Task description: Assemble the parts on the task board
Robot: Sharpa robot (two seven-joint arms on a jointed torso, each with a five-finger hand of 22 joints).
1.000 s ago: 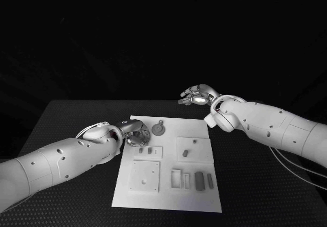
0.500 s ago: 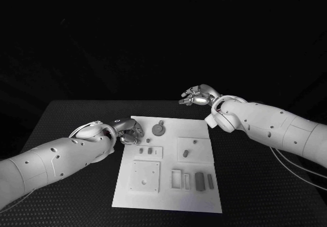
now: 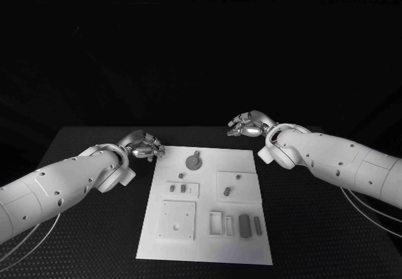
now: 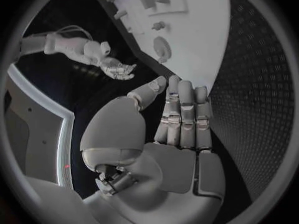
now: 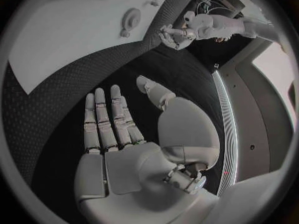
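Round grey part (image 3: 194,160) on smooth white task board (image 3: 210,244)

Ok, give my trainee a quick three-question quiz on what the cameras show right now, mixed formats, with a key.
1. True or false: the left robot hand holds a part.
2. Where is the right robot hand? A) pressing on the task board; B) over the black table beyond the board's far right corner; C) gripping the round part.
3. Fill in: the round part lies near the board's ____ edge, seen from the head view.

Key:
1. False; its fingers are partly curled and hold nothing.
2. B
3. Far
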